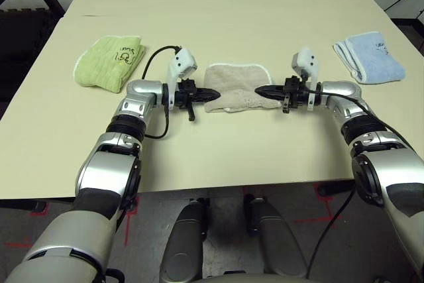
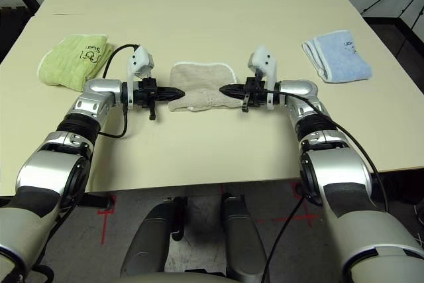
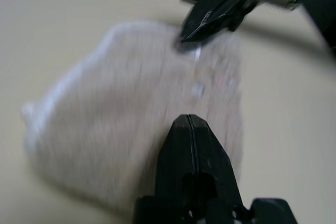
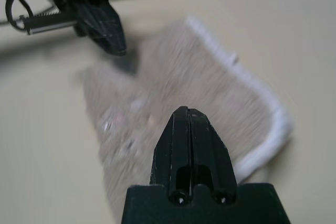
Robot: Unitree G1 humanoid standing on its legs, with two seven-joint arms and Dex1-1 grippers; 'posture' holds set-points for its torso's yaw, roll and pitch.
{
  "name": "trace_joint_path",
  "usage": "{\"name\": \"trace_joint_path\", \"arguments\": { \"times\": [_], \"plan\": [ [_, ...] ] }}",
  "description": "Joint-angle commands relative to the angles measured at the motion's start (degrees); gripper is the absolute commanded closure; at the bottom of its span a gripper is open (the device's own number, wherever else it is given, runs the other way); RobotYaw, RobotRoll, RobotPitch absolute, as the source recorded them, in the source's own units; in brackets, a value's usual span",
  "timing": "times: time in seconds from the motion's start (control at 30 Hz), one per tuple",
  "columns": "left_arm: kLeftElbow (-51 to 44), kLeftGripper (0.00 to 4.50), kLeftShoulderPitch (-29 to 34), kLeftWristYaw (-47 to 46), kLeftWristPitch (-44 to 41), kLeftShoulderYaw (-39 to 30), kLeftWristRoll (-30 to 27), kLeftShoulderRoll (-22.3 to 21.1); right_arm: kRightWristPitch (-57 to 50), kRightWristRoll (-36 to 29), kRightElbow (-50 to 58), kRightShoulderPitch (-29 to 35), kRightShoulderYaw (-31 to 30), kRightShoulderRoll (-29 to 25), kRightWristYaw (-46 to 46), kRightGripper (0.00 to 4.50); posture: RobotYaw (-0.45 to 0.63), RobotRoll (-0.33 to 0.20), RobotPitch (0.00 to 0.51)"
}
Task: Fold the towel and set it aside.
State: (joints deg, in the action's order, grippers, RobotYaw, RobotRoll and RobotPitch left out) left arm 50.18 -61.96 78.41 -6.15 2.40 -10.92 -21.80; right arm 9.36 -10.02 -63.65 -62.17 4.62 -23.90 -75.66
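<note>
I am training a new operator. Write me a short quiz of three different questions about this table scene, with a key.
1. True or false: both grippers are shut.
2. Which towel lies between the left gripper and the right gripper? A) lime-green towel B) beige towel C) light blue towel
3. Fill in: the light blue towel lies on the robot's ____ side of the table.

Key: 1 true; 2 B; 3 right.

Not much you can actually read here. The green towel (image 1: 109, 61) near the table's left edge and the blue towel (image 1: 368, 57) near its right edge both carry small dark embroidery, too tiny to make out.
</note>
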Motion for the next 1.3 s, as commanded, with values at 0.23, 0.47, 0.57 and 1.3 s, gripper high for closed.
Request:
{"name": "trace_joint_path", "arguments": {
  "times": [0.23,0.47,0.57,1.3],
  "plan": [
    [4.9,4.46,-4.5,-7.7,1.3,-1.2,1.0,4.0,-0.2,2.8,-2.0,-3.9,-0.4,6.1,15.0,4.50,0.03,0.000,0.231],
    [12.2,4.46,-4.6,-13.1,5.4,-0.4,4.8,4.8,1.0,6.9,-5.5,-4.3,-2.5,9.1,21.2,4.50,0.04,0.000,0.230],
    [14.7,4.46,-4.2,-16.8,6.8,-0.8,6.3,4.6,0.9,8.7,-6.3,-3.7,-3.4,9.6,23.4,4.50,0.03,0.000,0.231],
    [18.5,4.46,-2.8,-23.6,9.6,-3.5,7.8,2.7,2.4,6.1,-6.5,-1.7,0.8,6.8,24.0,4.50,0.01,0.000,0.241]
  ]
}}
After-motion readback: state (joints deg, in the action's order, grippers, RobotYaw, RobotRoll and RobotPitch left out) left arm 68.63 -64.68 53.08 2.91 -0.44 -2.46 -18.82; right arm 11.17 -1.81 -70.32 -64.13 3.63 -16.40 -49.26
